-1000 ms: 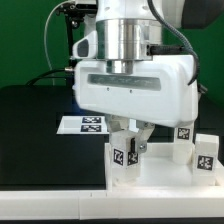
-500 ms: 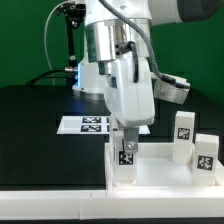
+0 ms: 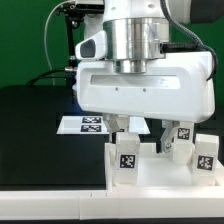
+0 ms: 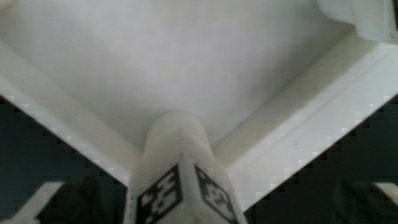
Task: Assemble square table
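The hand has swung back round. Half a second ago it was turned side-on with its fingers closed down on the leg [image 3: 127, 160]; now it faces the exterior view squarely again, much as it did a second ago. The end effector [image 3: 135, 140] is spread: the wrist view shows the leg [image 4: 178, 175] standing free in the middle, with a dark gap on each side before the fingers [image 4: 63, 200] begin. The leg itself has not shifted. It stands upright in the corner of the tray [image 3: 165, 180] that lies nearest, on the exterior view's left, its tag facing out. I read this as one stroke of a screwing cycle: grip, twist, let go, turn back for a fresh hold. The release suggests the leg is seated well enough to stand unaided, though how far it is threaded cannot be told. The next move probably calls for closing on the leg again without nudging it off upright. Two more legs [image 3: 183, 135] [image 3: 206, 152] already stand in their corners on the exterior view's right, so most of the job is done. The marker board [image 3: 85, 123] lies behind on the black tabletop [image 3: 40, 130].
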Robot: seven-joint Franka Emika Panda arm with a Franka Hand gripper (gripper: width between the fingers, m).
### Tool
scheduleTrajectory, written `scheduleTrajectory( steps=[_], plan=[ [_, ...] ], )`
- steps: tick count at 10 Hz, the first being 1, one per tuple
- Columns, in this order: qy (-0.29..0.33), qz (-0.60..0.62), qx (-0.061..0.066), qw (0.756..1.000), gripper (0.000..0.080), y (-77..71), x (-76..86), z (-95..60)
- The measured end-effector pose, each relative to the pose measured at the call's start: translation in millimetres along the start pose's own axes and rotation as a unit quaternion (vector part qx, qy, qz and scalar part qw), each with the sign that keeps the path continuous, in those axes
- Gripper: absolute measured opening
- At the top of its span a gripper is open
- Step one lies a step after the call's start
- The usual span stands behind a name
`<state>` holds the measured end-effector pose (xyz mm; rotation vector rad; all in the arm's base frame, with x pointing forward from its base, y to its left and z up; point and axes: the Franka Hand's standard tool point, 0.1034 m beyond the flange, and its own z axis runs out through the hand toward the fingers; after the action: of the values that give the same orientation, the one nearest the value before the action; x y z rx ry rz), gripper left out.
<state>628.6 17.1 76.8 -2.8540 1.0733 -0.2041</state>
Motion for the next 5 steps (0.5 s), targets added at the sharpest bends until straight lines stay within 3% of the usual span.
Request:
scheduleTrajectory(
  steps=[3, 4, 5],
  plan=[
    [-0.001, -0.082, -0.002, 0.997, 0.0649, 1.8, 2.2, -0.6],
    [-0.01, -0.246, -0.013, 0.969, 0.0649, -0.4, 24.4, -11.9],
    [-0.01, -0.28, -0.016, 0.96, 0.0649, -2.4, 23.4, -10.4]
  ],
)
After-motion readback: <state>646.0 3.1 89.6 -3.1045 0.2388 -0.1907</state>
